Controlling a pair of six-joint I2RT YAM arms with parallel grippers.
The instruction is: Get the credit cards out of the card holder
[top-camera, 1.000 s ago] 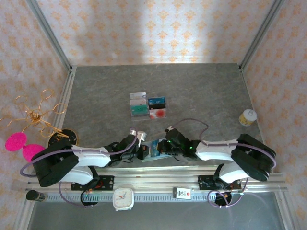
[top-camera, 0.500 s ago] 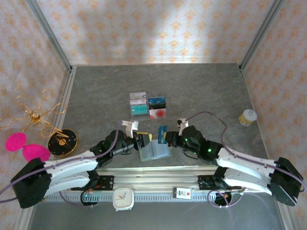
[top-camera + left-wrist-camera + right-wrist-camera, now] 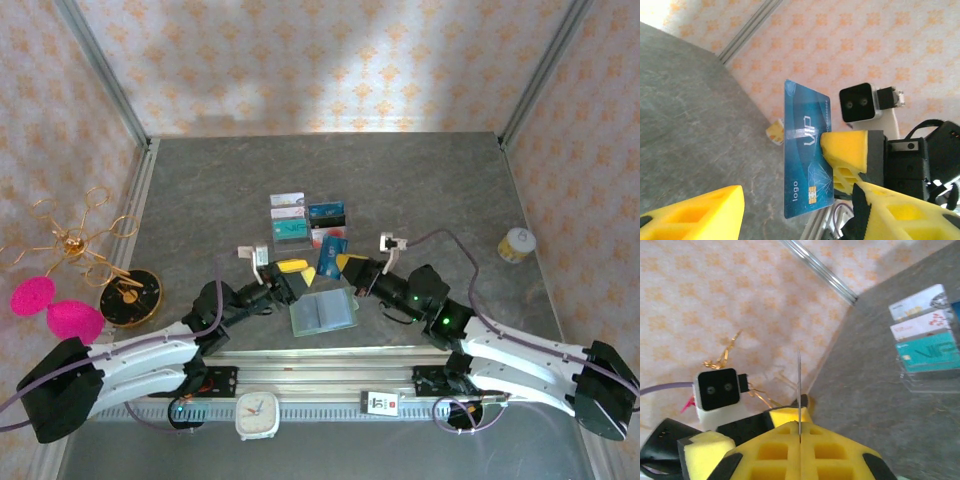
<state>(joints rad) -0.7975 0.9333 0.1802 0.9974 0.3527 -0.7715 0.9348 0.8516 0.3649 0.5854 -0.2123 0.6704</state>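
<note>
Blue credit card (image 3: pixel 331 257) is out of the card holder (image 3: pixel 324 312), pinched edge-on in the closed right gripper (image 3: pixel 341 262) and clear of the table (image 3: pixel 200 200). Holder lies open and flat just below, between both grippers. Left gripper (image 3: pixel 290 277) sits just across the card, jaws apart, empty. Extraction looks done for this card. Next move: hand it over to the left gripper. Can't tell if more remain inside.
</note>
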